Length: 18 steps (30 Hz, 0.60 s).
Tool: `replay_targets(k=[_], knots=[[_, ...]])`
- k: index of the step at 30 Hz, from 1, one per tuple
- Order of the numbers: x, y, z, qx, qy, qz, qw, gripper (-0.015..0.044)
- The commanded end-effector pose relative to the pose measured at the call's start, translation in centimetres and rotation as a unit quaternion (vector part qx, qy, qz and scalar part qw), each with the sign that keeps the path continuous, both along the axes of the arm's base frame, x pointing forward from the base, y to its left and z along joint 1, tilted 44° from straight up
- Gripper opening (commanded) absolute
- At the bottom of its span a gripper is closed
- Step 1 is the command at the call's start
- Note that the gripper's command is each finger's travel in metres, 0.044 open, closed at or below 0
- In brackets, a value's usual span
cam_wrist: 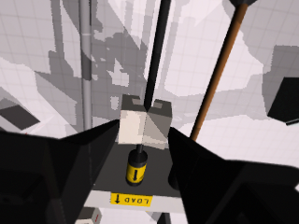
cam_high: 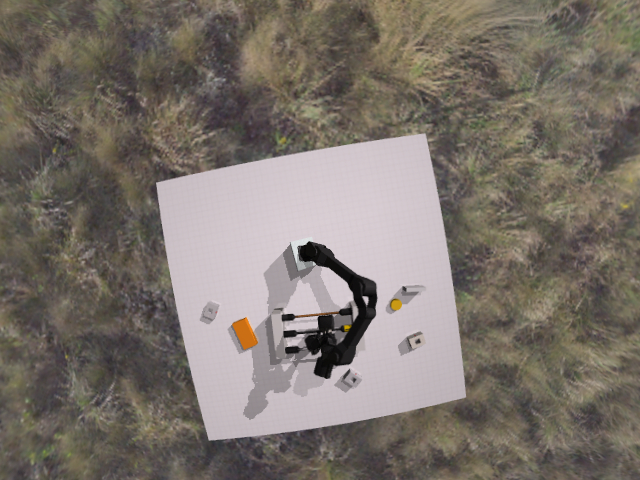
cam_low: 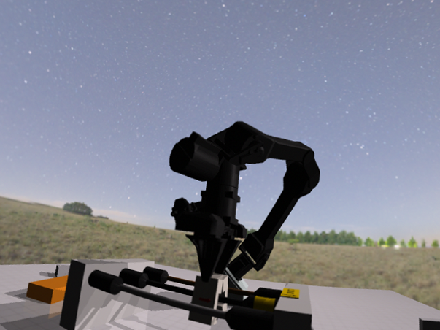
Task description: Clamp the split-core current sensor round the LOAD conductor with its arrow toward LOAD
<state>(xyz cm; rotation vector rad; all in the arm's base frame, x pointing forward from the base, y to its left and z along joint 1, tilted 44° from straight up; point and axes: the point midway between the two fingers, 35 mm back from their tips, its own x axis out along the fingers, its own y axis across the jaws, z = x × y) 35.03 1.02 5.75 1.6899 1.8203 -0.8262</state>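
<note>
The pale grey split-core sensor [cam_low: 203,310] [cam_wrist: 132,126] is between my fingers, upright at the middle black conductor [cam_low: 169,286] [cam_wrist: 158,47]. My gripper [cam_wrist: 144,127] is shut on the sensor from above. The conductor enters the sensor's far side and comes out toward the yellow band [cam_low: 263,303] [cam_wrist: 135,170]. The red arrow [cam_low: 204,299] on the sensor's side points toward the LOAD marker [cam_low: 289,293] [cam_wrist: 132,200]. The two halves meet along the top in the wrist view; the lower part and any latch are hidden. In the top view the arm hides the sensor.
A grey conductor [cam_low: 161,299] [cam_wrist: 86,56] and a copper one [cam_high: 316,314] [cam_wrist: 220,70] run on either side. End blocks [cam_high: 278,335] [cam_low: 72,296] carry them. An orange block [cam_high: 244,333] [cam_low: 41,291], a yellow disc [cam_high: 395,304] and several small grey pieces stand around.
</note>
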Motion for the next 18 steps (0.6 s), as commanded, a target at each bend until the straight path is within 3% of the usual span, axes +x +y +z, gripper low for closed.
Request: replay_targets(k=[1, 16, 18], knots=[[0.05, -0.12, 0.07, 0.000, -0.001, -0.001, 1.000, 0.0026], [0.05, -0.12, 0.07, 0.000, -0.001, -0.001, 1.000, 0.0420], [0.05, -0.12, 0.07, 0.000, -0.001, -0.001, 1.000, 0.0440]])
